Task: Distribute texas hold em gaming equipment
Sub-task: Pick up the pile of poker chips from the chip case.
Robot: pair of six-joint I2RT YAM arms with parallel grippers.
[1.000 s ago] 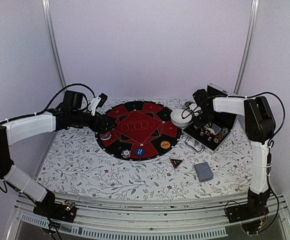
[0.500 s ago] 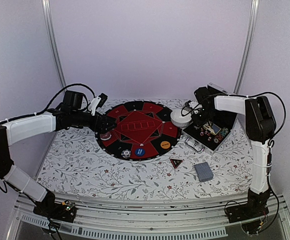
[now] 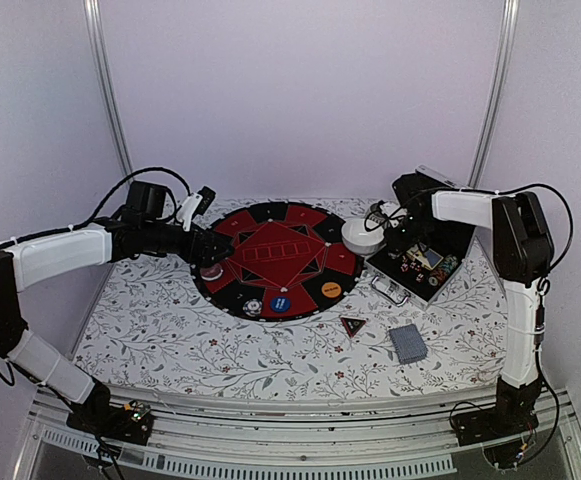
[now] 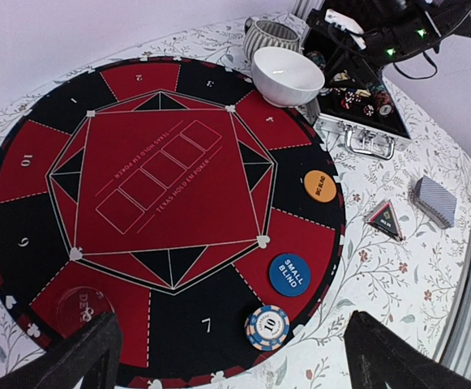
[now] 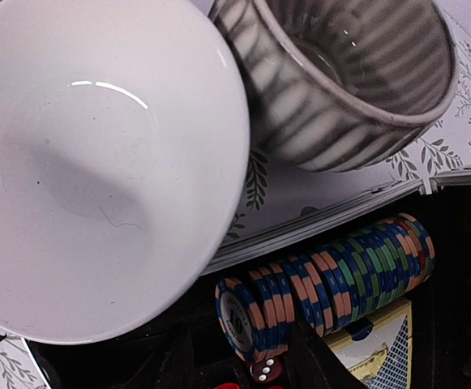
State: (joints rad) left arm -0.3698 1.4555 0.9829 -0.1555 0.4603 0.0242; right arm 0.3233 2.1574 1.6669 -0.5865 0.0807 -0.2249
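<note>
Fetching chips, we judge: the right tool (image 5: 247, 365), apart, hangs over the poker chips (image 5: 332, 275) in the case (image 3: 440, 272); next we must lower and clamp. The left tool (image 4: 231, 344) is apart too.

A robot lab cell: plain pale walls (image 3: 300, 100) and metal posts (image 3: 107, 90) enclose a floral-clothed bench (image 3: 170, 340), with the left arm (image 3: 60, 255) and right arm (image 3: 518, 250) bolted to its aluminium rail (image 3: 300, 430).
</note>
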